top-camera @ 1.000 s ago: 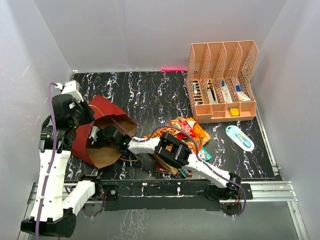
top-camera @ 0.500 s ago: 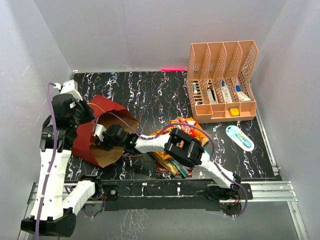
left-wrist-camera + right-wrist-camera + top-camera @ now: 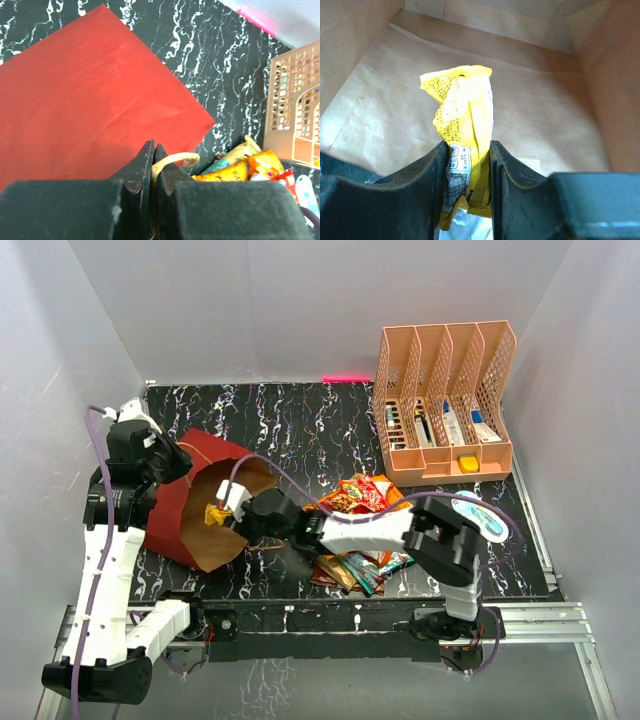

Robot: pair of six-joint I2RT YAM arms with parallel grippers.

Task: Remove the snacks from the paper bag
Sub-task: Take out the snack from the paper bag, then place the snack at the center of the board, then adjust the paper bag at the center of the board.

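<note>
At paper bag (image 3: pixel 180 515) mouth, right jaws pulled back clamping yellow packet (image 3: pixel 465 115), left jaws pinching handle (image 3: pixel 175 159).

You are working in a lab test cell: plain white walls (image 3: pixel 280 310) box in a black marbled table (image 3: pixel 300 430). A metal rail (image 3: pixel 545 618) runs along its near edge, and a purple cable (image 3: pixel 92 412) trails off the rig.

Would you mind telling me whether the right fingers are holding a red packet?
No, the right fingers clamp a yellow packet inside the paper bag.
</note>
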